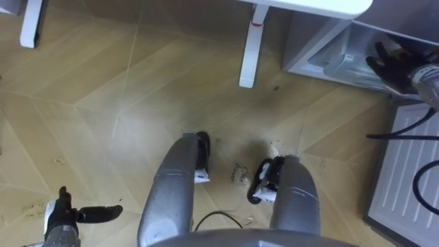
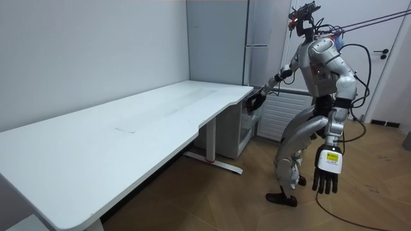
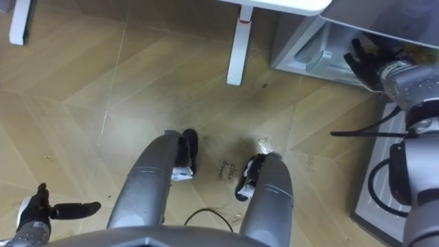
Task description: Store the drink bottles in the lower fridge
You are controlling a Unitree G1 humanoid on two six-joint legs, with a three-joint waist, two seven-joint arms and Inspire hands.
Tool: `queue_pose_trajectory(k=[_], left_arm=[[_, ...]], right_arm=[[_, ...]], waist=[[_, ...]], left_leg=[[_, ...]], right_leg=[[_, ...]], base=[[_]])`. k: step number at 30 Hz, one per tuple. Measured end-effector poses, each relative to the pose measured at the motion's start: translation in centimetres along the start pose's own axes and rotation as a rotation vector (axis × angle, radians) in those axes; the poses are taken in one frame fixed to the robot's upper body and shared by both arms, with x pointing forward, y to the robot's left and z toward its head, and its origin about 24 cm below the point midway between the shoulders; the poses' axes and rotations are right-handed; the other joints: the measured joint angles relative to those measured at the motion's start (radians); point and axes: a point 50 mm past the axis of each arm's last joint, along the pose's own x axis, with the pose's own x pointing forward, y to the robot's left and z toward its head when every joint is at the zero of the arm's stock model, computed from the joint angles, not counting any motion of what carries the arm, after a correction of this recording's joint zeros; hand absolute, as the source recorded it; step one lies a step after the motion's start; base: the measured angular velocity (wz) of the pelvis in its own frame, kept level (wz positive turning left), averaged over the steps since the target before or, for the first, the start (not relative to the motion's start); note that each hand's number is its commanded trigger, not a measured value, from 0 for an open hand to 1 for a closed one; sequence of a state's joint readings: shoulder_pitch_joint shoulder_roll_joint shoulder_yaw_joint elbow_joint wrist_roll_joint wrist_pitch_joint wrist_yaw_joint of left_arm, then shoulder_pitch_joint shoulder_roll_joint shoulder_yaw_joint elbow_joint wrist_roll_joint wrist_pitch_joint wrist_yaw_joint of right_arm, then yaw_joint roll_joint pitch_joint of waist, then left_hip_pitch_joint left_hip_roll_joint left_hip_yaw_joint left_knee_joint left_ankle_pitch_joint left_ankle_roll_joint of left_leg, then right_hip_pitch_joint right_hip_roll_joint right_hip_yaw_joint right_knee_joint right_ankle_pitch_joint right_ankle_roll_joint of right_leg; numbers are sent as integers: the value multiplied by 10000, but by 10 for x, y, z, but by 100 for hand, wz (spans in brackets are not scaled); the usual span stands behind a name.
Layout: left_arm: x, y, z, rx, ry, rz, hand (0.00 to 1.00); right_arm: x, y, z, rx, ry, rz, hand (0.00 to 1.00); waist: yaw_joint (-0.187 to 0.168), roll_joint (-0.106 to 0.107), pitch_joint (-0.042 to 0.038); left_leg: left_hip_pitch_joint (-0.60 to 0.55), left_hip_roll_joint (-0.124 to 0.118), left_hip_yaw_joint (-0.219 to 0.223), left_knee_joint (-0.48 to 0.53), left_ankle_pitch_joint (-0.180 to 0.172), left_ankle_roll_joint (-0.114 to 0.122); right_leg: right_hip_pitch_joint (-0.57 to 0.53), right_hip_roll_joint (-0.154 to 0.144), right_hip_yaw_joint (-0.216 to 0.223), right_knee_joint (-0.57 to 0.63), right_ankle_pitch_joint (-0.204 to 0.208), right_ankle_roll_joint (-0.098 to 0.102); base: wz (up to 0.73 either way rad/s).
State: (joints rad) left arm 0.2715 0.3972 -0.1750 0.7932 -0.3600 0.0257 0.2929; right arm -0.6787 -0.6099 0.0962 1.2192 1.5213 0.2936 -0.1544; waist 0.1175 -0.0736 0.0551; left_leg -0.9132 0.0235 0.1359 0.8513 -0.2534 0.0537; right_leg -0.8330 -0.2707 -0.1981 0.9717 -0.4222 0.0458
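The right robot hand was inside the open grey lower fridge; open or closed, I could not tell. The left robot hand hung low, fingers apart.

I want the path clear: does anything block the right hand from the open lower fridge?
Nothing visible does. The right hand is at the mouth of the open lower fridge; the table leg stands aside, to its left.

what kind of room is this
Probably an office or lab room, not a home kitchen: a long white desk, a tall grey fridge beyond it, and a wooden floor.
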Motion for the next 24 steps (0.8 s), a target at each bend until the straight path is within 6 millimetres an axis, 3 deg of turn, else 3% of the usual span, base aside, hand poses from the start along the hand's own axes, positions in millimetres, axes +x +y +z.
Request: queue_pose_trajectory(k=[9, 24], left_arm=[[2, -2, 1, 72, 158, -334, 0], [3, -6, 7, 28, -14, -840, 0]], right_arm=[[0, -2, 1, 37, -168, 324, 0], [1, -20, -2, -689, -231, 166, 0]], waist=[[34, 83, 0], [227, 94, -7]], left_leg=[[6, 3, 3, -8, 2, -1], [488, 160, 16, -425, 27, -29]], right_leg=[[6, 4, -1, -13, 21, -21], [566, 288, -64, -749, 313, 4]], base=[[0], [-3]])
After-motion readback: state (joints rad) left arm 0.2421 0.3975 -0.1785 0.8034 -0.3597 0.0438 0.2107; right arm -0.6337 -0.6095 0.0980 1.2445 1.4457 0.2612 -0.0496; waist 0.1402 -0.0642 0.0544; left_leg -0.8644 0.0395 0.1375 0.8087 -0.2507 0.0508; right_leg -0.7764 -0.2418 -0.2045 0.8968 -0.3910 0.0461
